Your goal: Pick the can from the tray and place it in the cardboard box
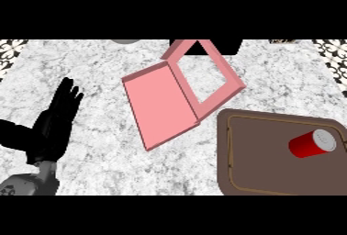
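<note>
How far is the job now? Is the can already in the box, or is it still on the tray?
Nothing looks done yet. The red can stands upright on the brown tray, near its right edge, with no hand touching it. The left hand shows at the view's left, open with fingers straight, holding nothing. The right hand is out of view. The whole job is left: picking the can and placing it in the pink box.

We take this for a kitchen: the grey-and-white speckled marble table [102,151] reads as a stone worktop, and at its far left and right corners we see strips of black-and-white ornamental patterned tile [12,53], with a dark brown rounded serving tray [271,170] by the near right edge.
</note>
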You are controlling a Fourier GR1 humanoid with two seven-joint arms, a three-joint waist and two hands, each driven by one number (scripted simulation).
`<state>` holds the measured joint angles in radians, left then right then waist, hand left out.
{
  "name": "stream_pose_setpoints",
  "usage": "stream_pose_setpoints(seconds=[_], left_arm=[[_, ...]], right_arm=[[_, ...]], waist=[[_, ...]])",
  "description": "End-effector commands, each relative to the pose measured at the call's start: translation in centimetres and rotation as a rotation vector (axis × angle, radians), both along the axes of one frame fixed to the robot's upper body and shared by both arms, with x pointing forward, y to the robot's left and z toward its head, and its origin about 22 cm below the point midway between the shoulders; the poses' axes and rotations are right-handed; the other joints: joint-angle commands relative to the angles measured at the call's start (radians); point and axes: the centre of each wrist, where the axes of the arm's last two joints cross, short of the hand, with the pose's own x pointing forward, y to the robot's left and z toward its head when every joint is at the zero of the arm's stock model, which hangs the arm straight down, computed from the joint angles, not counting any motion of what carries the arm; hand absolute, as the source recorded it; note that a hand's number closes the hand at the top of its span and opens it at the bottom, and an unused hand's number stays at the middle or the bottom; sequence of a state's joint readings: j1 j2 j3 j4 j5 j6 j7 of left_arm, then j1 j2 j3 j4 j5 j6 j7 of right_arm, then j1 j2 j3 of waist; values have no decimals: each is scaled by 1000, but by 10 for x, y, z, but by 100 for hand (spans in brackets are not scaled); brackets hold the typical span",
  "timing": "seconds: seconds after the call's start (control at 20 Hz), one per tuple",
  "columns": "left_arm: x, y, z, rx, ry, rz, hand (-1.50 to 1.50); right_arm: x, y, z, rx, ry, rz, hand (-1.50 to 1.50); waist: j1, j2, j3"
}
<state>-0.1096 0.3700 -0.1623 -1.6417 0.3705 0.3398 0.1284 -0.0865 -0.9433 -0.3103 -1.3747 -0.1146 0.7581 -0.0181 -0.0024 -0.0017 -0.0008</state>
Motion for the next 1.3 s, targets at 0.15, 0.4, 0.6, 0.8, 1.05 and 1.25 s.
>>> stream_pose_setpoints(seconds=[0.15, 0.4, 0.6, 0.8, 1.05, 1.25], left_arm=[[16, 10, -3, 3, 9, -1, 0], [2, -9, 10, 1, 12, -20, 0], [-12, -3, 2, -7, 5, 0, 0], [-6, -3, -8, -4, 0, 1, 0], [15, 15, -19, -4, -8, -7, 0], [10, 3, 8, -5, -3, 5, 0]], right_arm=[[13, 32, -22, -42, 54, -33, -150], [6, 39, -33, -24, 71, -17, -150], [-1, 37, -45, -24, 61, -49, -150], [13, 52, -36, -27, 54, -69, -150], [7, 64, -53, -20, 77, -55, -150], [14, 57, -69, -38, 100, -31, -150]], waist=[[1, 2, 0], [2, 1, 1], [3, 0, 1], [4, 1, 1], [-2, 2, 0], [3, 2, 1]])
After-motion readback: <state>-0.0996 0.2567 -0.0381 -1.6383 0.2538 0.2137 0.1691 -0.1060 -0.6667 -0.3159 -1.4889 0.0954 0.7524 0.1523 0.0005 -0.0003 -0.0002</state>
